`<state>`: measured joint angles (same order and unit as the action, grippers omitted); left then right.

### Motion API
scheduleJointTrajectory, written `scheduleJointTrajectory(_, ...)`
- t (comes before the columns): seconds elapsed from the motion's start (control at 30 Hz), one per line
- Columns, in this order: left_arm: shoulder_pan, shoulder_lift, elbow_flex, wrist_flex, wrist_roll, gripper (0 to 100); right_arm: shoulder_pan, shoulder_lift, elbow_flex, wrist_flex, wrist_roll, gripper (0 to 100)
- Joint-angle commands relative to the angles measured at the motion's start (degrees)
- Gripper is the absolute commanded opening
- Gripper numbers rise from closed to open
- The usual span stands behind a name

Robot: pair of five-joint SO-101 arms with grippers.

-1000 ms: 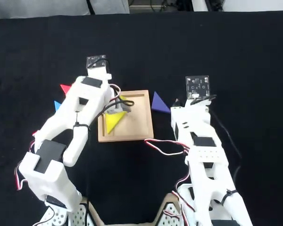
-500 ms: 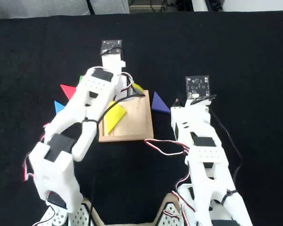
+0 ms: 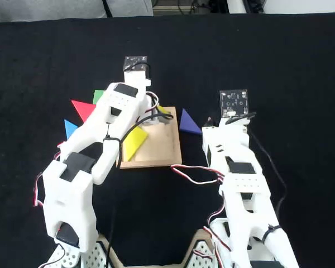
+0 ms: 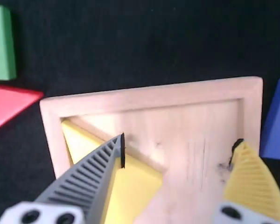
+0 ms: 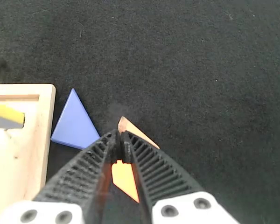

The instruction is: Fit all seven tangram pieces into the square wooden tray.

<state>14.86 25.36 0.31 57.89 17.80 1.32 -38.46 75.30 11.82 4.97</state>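
The square wooden tray (image 3: 163, 144) lies flat on the black tabletop (image 3: 279, 61) between the two arms. One yellow triangle (image 3: 134, 140) is inside it. It sits in the left part of the tray, tucked into a corner in the left wrist view (image 4: 130, 186). Its long edge runs along the tray's left wall and its square corner faces the tray's middle.

The left arm (image 3: 109, 120) stretches over the tray's left side. The left jaws hang above the tray floor, spread wide and holding nothing, one grey and one yellow.

A purple triangle (image 3: 188, 121) lies on the tabletop just beside the tray's right rim, near the far right corner. Its sharp point aims away from the arms and its base faces them.

To the left of the tray lie three more pieces. A red triangle (image 3: 84, 108) has a point aimed out to the left. A green piece (image 3: 98, 96) lies just beyond it. A small blue triangle (image 3: 70, 128) lies nearer the arms.

The right jaws are pressed together, low over an orange piece (image 5: 125, 178) on the tabletop. One narrow tip of that piece pokes out past the jaw ends towards the purple triangle. The jaws do not pinch the orange piece.
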Motion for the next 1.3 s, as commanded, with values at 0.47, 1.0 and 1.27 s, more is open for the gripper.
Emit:
scheduleJointTrajectory(0.47, 4.26, -14.07, 0.04, 15.91, -18.99, 36, 0.97, -0.4, -3.12, -1.41, -0.26, 1.2)
scheduleJointTrajectory(1.0, 11.12, -14.68, 13.58, 3.08, -15.38, 5, 1.14, -0.4, -3.12, -1.41, -0.26, 1.2)
scheduleJointTrajectory(1.27, 8.31, -7.74, 11.56, 0.62, -15.12, 3, 1.14, -0.4, -3.12, -1.41, -0.26, 1.2)
